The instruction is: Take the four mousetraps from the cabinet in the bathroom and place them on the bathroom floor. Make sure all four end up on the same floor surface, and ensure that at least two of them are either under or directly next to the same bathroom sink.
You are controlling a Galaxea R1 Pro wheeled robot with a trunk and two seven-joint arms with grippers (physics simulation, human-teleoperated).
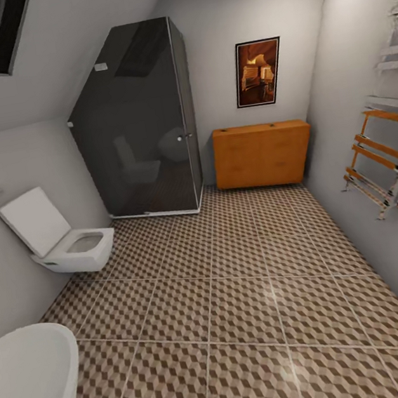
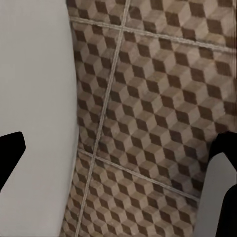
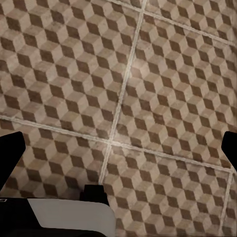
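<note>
Orange-brown wooden cabinet point(image 1: 262, 154) is standing against the far wall (mousetraps too small to confirm); you are facing it across cube-patterned floor tiles point(image 1: 242, 308), both grippers' fingers point(image 2: 11, 148) point(image 3: 10, 145) hanging spread and empty for travel.

I see a wide run of open floor point(image 1: 252, 293) ahead of me, leading straight to the cabinet point(image 1: 262, 153) against the far wall. On my left the bathtub point(image 1: 35, 379) bulges in close beside me, and farther along the toilet point(image 1: 63, 236) juts out from the wall. The dark glass shower stall point(image 1: 141, 118) fills the far left corner, just beside the cabinet. On my right a towel rack point(image 1: 382, 157) sticks out from the wall. Through both wrist cameras I see bare tiles below, with the tub's white side near my left arm.
</note>
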